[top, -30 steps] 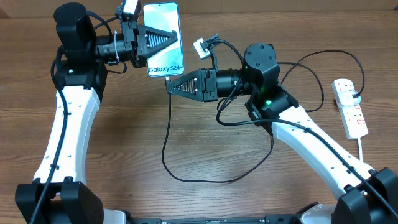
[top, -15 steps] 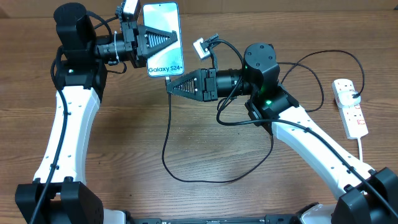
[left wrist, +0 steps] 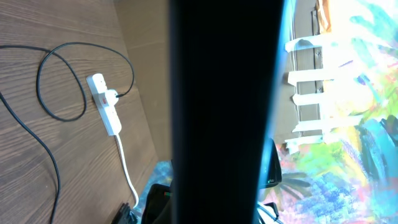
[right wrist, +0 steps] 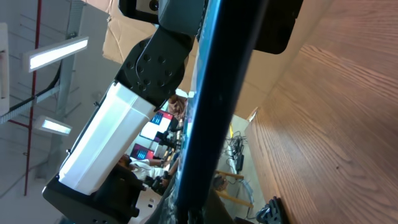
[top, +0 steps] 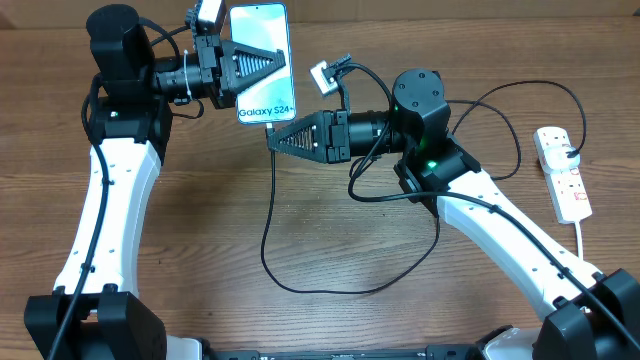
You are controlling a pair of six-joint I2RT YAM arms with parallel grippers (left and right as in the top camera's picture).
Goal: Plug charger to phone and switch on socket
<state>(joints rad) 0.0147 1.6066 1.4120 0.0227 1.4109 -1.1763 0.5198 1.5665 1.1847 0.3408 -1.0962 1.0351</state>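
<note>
My left gripper (top: 281,57) is shut on the phone (top: 260,25) and holds it raised at the back of the table, its light blue screen facing up and the "Galaxy S24+" text at its near end. In the left wrist view the phone (left wrist: 224,112) is a dark bar filling the middle. My right gripper (top: 271,138) is shut on the charger's connector end, right under the phone's near edge; I cannot tell whether the tip is seated. The phone's edge (right wrist: 217,93) crosses the right wrist view. The black charger cable (top: 330,292) loops over the table. The white socket (top: 563,175) lies at the far right.
A black plug sits in the socket, which also shows in the left wrist view (left wrist: 106,109) with its white cord (left wrist: 124,168). The charger cable loops near it (left wrist: 59,81). A small white camera block (top: 322,76) sits on the right wrist. The wooden table (top: 180,260) lies below.
</note>
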